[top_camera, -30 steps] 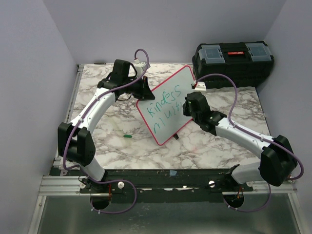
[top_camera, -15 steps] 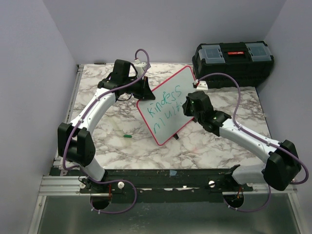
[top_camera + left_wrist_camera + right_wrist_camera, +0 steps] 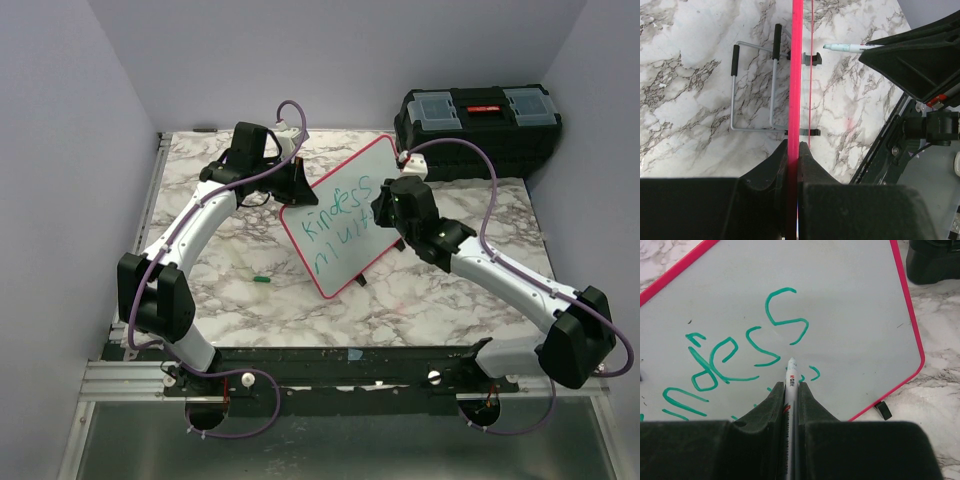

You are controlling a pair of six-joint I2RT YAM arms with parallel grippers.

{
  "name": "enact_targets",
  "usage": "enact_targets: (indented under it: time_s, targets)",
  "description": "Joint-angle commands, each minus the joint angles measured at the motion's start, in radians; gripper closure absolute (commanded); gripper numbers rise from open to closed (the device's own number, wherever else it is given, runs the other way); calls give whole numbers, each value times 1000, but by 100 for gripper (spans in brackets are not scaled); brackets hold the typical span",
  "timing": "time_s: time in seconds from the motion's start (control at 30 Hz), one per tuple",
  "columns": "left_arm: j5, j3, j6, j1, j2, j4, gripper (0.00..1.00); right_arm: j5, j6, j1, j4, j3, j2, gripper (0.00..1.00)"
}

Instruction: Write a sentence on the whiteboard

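Marble-patterned surface (image 3: 250,310)
The whiteboard (image 3: 362,172) is stood on it, a small green object (image 3: 261,279) beside, a black toolbox (image 3: 478,125) far right.

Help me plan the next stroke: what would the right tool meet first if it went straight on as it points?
The whiteboard face, just below the first line of the sentence. The marker in the right tool leads, and its tip may touch; depth is unclear.

A black toolbox (image 3: 478,125) is sitting at the far right corner of the table (image 3: 240,310), its lid carrying a red latch between two clear-topped compartments. The table is showing a white marble pattern with grey veins. A small green item (image 3: 261,279) is lying on it left of centre, by itself. Pale lilac walls (image 3: 70,120) are closing in the far and side edges.
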Motion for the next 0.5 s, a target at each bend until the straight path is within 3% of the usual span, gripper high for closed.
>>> enact_targets:
  time_s: [0.0,0.47]
  targets:
    - [-82,-11,69,4,-37,7,100,19,-17,-2,6,29,37,99]
    - [-81,-11,69,4,-38,7,100,22,-18,-5,42,-8,84,99]
